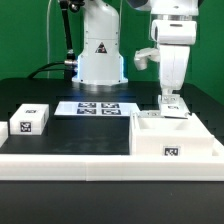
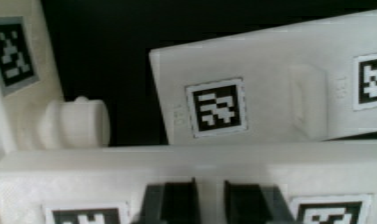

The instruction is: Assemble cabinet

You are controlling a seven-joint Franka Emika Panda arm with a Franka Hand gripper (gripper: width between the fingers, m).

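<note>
The cabinet's large white box [image 1: 176,140] stands at the exterior view's front right, with a tag on its front. My gripper [image 1: 172,104] hangs straight down over the box's far edge. In the wrist view my gripper [image 2: 199,205] has its two dark fingers [image 2: 167,205] close together, pinching the thin edge of a white panel [image 2: 185,165]. Beyond that edge lies a white tagged panel [image 2: 217,105]. Beside it is a small round knob [image 2: 69,122].
The marker board [image 1: 97,107] lies in front of the robot base [image 1: 100,60]. One small loose white tagged block sits at the exterior view's left. A long white border rail [image 1: 100,165] runs along the front.
</note>
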